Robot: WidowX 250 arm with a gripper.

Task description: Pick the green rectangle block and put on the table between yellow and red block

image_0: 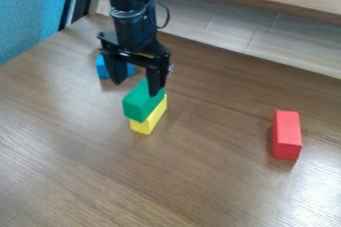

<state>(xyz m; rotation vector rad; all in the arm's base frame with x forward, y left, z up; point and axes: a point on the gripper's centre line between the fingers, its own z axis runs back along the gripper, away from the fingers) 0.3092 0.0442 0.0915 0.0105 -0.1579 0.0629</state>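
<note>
Nearest the camera lies the smooth red rectangular block point(287, 134), alone toward the right of the brown wood-grain surface point(80, 181). Well apart from it, the solid green rectangular block point(138, 105) sits on top of the smooth yellow block point(148, 122), lengthwise along it. The black two-finger gripper point(136, 88) hangs over the green block's far end, its fingers spread; a blue block point(102, 66) is partly hidden behind. The step in hand looks to be the grasp: centre the fingers across the green block's narrow width, stay above the yellow one, then close evenly. Lift straight up before going sideways, or the yellow block may be dragged, and set the green one down gently in the wide gap.
</note>
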